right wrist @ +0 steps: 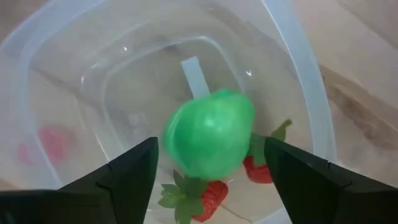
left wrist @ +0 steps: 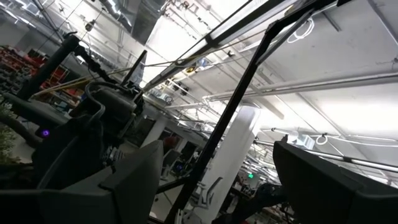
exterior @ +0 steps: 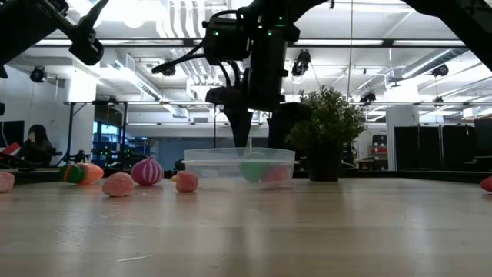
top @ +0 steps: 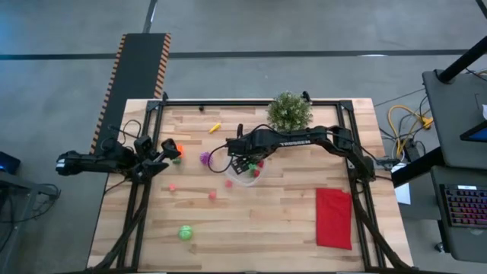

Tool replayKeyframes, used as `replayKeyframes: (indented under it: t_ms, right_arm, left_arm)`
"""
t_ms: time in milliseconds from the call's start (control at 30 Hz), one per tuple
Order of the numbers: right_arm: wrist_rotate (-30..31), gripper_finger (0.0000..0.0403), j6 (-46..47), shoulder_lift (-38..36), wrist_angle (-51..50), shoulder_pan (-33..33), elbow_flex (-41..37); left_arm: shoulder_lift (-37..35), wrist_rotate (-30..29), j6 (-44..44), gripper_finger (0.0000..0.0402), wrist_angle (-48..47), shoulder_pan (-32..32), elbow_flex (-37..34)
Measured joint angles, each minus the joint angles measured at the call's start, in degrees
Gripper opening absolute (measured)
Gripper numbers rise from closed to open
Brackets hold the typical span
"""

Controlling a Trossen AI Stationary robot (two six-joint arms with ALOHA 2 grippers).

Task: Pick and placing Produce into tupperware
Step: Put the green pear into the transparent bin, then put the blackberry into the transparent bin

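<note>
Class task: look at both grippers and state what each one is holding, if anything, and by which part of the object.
Nothing is held. The right gripper stands open over the round clear plastic bowl, the green toy fruit loose between its fingers. The left gripper is open and empty.

My two black jointed arms (top: pixel 289 140), looped black cables, white lettering on right forearm, wedge-shaped dark fingers (right wrist: pixel 124 177).

Grey concrete floor (top: pixel 251 30) surrounds the table; bright ceiling lights (exterior: pixel 181 19) hang overhead.

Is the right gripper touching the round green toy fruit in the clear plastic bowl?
Apart. The right wrist view shows the right gripper open, gaps separating both fingers from the green fruit inside the bowl.
</note>
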Motion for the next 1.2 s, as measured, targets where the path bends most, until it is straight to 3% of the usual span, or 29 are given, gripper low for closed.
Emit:
replayKeyframes:
  t_ms: [267,467,533,767,1200]
  right_arm:
    - [3.8,0.032,-3.4,-0.1,-0.5,-0.1,6.1]
    - [8.2,0.0309,-20.4,-0.3,-1.7,-0.4,14.1]
    - [8.5,0.0304,-25.5,-0.3,-4.2,-0.8,16.3]
    - [8.7,0.0287,-28.8,-0.3,-11.8,-3.0,22.3]
    - [8.6,0.0271,-35.6,-0.3,-12.5,-3.8,27.6]
  left_arm:
    - [0.0,0.0,0.0,0.029,0.0,0.0,0.1]
    - [0.0,-0.2,4.1,0.029,-0.5,0.0,0.1]
    - [0.1,-3.0,5.2,0.029,-3.5,0.0,0.1]
    - [0.2,-5.9,5.7,0.029,-7.0,0.0,0.1]
    - [-0.1,-3.7,5.6,0.029,7.1,-0.1,0.1]
